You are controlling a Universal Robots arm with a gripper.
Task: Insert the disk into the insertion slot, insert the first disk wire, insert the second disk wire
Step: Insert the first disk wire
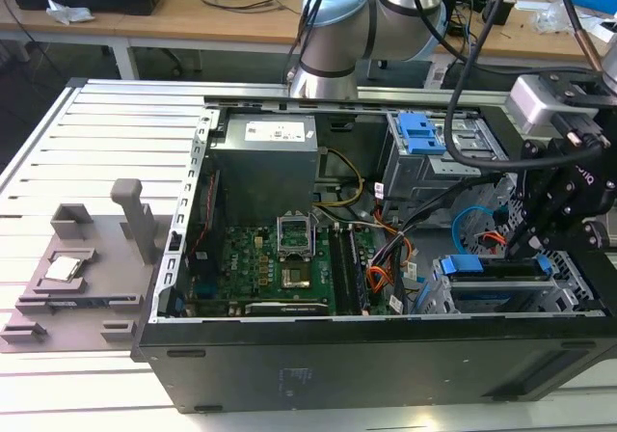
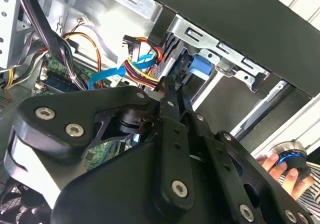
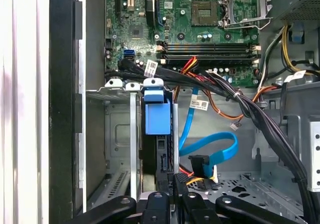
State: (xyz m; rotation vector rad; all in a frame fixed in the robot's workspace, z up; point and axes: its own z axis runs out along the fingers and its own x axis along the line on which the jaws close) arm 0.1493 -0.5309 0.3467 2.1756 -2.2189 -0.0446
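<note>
At the exterior view's lower right the gripper hangs over the disk in the insertion slot — fingers pinched narrow on a black wire plug.

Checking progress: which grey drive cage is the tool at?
The low cage with the blue-framed disk, under the tool; the taller cage with blue latches stands apart.

A black metal computer case lies open on a slatted aluminium table. Inside it sit a green motherboard, a grey boxy power supply and a flat blue ribbon cable. A grey plastic fixture rests beside the case.
</note>
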